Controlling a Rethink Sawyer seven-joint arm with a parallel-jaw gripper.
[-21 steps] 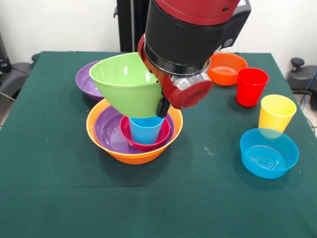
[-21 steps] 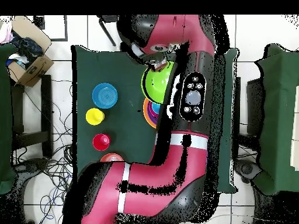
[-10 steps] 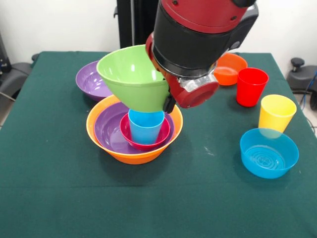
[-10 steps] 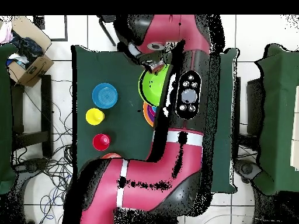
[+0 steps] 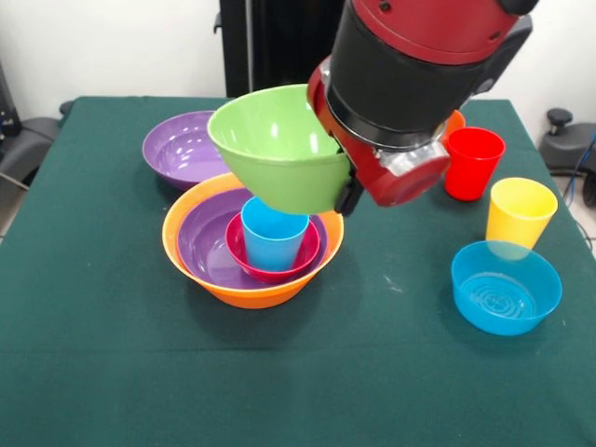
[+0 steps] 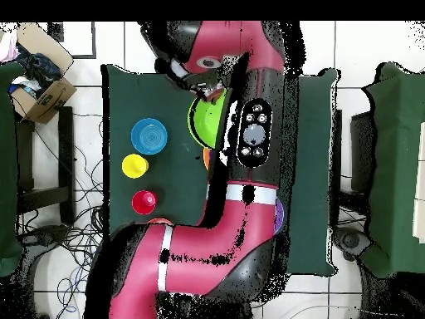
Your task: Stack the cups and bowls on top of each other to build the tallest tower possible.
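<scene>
The green bowl (image 5: 279, 149) is up in the air, tipped a bit, just above the tower (image 5: 251, 247). It hangs at about 12 o'clock from the blue cup (image 5: 274, 235) and does not touch it. The tool (image 5: 349, 196) grips the green bowl by its rim, on the 3 o'clock side; its tips are mostly hidden behind the bowl.

The bowl looks like shiny plastic, so it is likely light and stiff. It may be slippery too. The rim seems the best place to hold, since the sides are smooth and slope away. Held by one edge, it could swing or tip.

The blue cup stands inside a small pink-red bowl (image 5: 293, 265). That sits in a purple bowl (image 5: 205, 247), which sits in the big orange bowl (image 5: 223, 289). The cup is narrow, so a wide bowl set on it may wobble.

On the green bench (image 5: 112, 354), another purple bowl (image 5: 182, 149) lies at 10 o'clock from the tower. At 3 o'clock are the red cup (image 5: 472, 163), the yellow cup (image 5: 520, 212) and the blue bowl (image 5: 506, 287). A small orange bowl (image 5: 455, 119) peeks out behind the arm.
</scene>
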